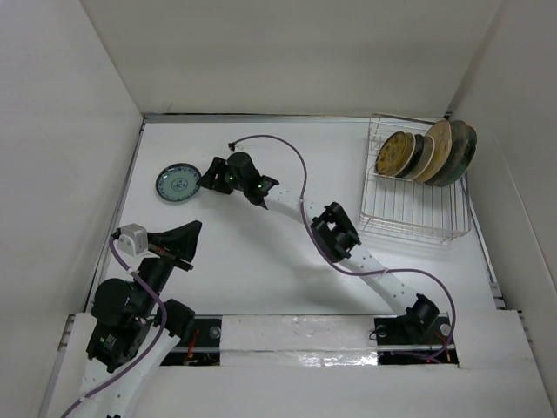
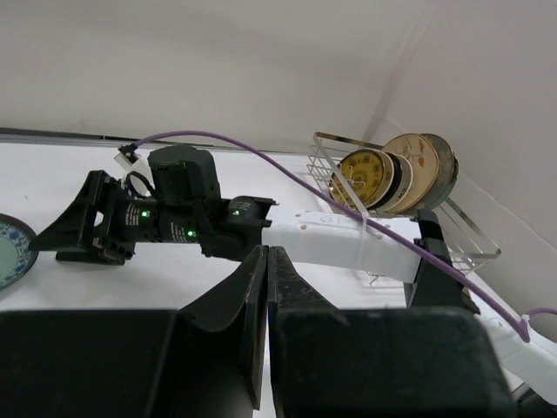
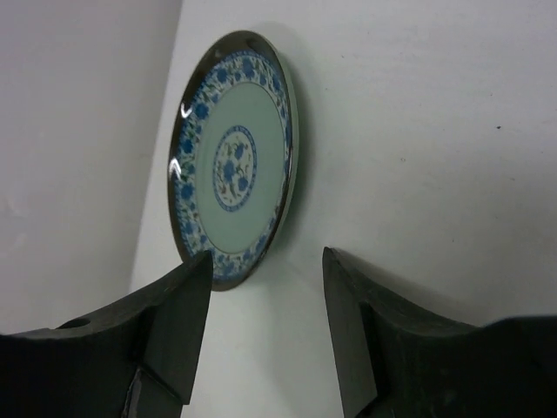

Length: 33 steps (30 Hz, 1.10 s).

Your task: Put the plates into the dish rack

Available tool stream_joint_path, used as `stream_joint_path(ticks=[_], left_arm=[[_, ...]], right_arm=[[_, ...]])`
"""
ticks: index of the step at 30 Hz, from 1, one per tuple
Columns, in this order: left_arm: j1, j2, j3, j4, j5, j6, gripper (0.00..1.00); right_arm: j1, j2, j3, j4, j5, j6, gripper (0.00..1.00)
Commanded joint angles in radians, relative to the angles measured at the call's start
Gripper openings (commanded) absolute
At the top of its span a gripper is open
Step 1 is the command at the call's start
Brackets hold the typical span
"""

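Pickup step: lined up on teal plate (image 1: 178, 184), flat at far left, well apart from rack (image 1: 409, 228), with right gripper (image 1: 205, 179) spread wide and empty, just short of rim. Next, needs straddling that rim, pinching firmly, then carrying across.

White table (image 1: 261, 270), matte finish. It is boxed in on three sides by plain white panels: left wall (image 1: 61, 131), back wall (image 1: 296, 52), right wall (image 1: 522, 192). A dark seam (image 1: 261, 116) runs where the table meets the back wall. At the near edge a glossy white strip (image 1: 296, 334) crosses the front, with a dark opening at each end. Right wrist view shows one tiny dark speck (image 3: 498, 128) on the table surface.
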Motion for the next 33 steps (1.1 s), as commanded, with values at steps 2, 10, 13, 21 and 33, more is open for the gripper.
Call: stream_joint_path(ticks=[2, 10, 13, 21, 33], left_arm=[[0.001, 0.010, 0.003, 0.038, -0.016, 0.003, 0.00], [0.001, 0.000, 0.005, 0.035, -0.032, 0.000, 0.01], [0.001, -0.007, 0.006, 0.035, -0.037, 0.000, 0.02], [0.001, -0.023, 0.008, 0.031, -0.062, -0.003, 0.02], [0.001, -0.015, 0.009, 0.015, -0.105, -0.018, 0.02]], right_arm=[[-0.001, 0.075, 0.043, 0.108, -0.045, 0.185, 0.53], [0.008, 0.126, 0.101, 0.147, -0.014, 0.297, 0.43], [0.008, 0.126, 0.101, 0.145, -0.006, 0.299, 0.42], [0.008, 0.130, 0.113, 0.137, 0.009, 0.294, 0.25], [0.018, 0.058, -0.023, 0.211, 0.012, 0.290, 0.00]])
